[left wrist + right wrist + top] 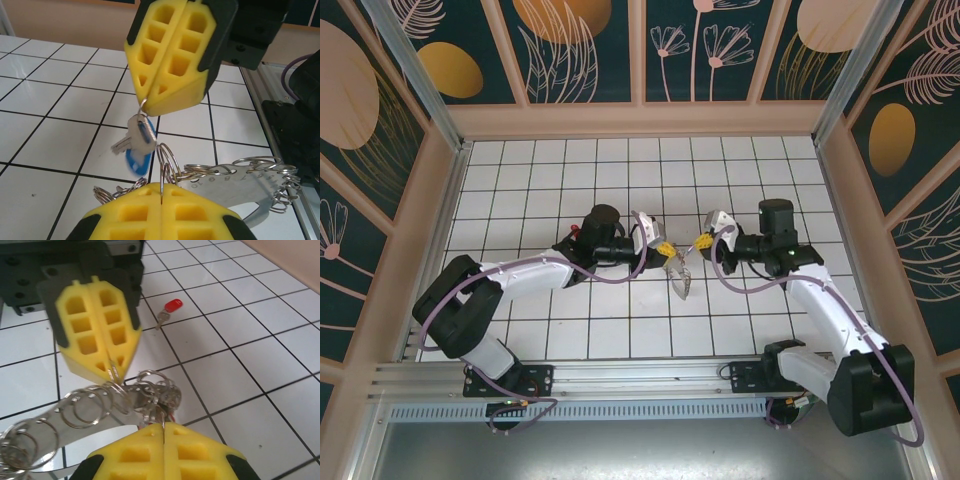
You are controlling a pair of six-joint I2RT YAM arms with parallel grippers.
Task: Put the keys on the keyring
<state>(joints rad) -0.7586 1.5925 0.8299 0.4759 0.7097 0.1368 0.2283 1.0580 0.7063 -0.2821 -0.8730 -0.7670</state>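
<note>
Yellow-padded left gripper (162, 194): pinched shut on one split ring of the keyring (235, 189).
Right gripper (148, 98): clamped on a small ring (142, 106) carrying a blue-headed key (140, 134).
Keyring: silvery strip fringed with split rings, held above tiles (50, 140).
Red-headed key (172, 305): flat on the tiles, apart.

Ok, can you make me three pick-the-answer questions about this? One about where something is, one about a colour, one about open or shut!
1. Where is the red key? A on the tiled floor; B in a hand; C on the wall.
2. What colour are the fingers? A green; B yellow; C pink.
3. How are the left hand and right hand? A both open; B one open; C both shut.
Answers: A, it lies alone on a tile; B, they are bright yellow; C, each pinches a ring.
</note>
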